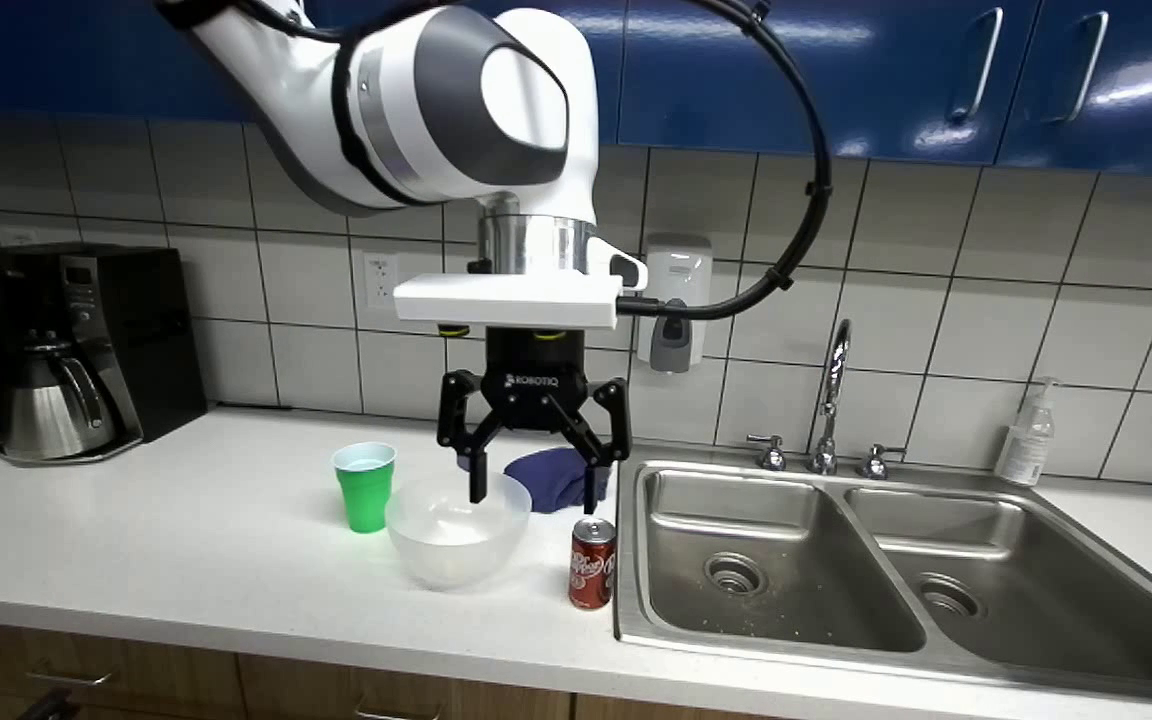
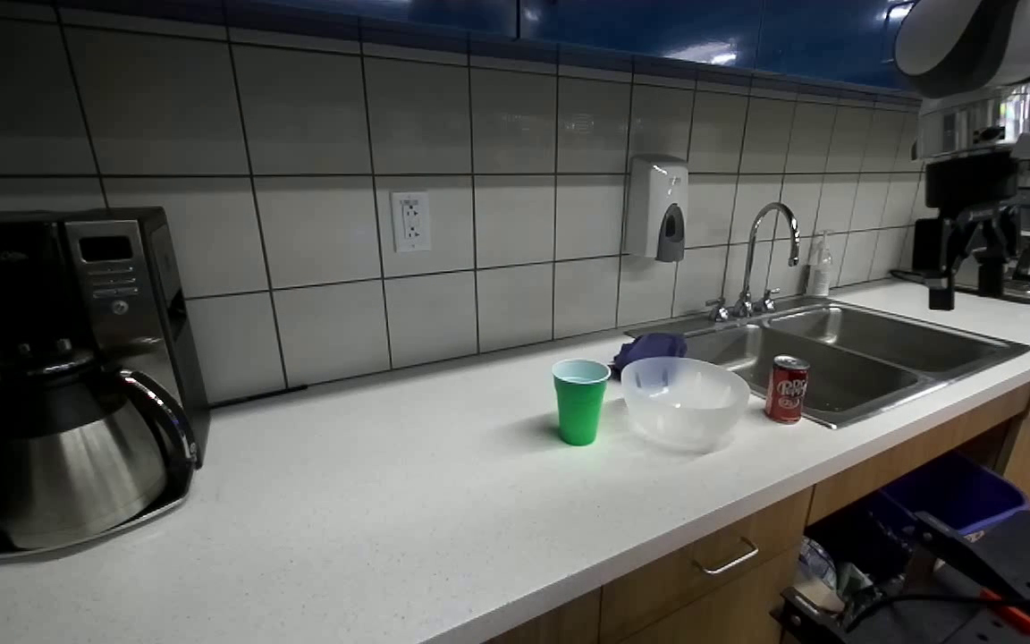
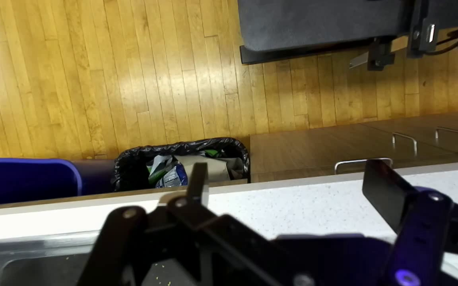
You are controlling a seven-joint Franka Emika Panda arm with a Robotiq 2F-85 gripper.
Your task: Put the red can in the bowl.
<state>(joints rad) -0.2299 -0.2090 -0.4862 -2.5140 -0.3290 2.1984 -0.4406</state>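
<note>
The red can stands upright on the counter near the sink's edge; it also shows in an exterior view. The translucent whitish bowl sits beside it, seen also in an exterior view, and looks empty. My gripper is open with nothing between its fingers, raised above the counter. In an exterior view the gripper appears up and to the right of the can, well apart from it. In the wrist view the gripper frames bare counter; the can does not show there.
A green cup stands beside the bowl. A dark blue cloth lies behind it. A double sink with a tall faucet borders the can. A coffee maker stands at the far end. A lined bin is below the counter.
</note>
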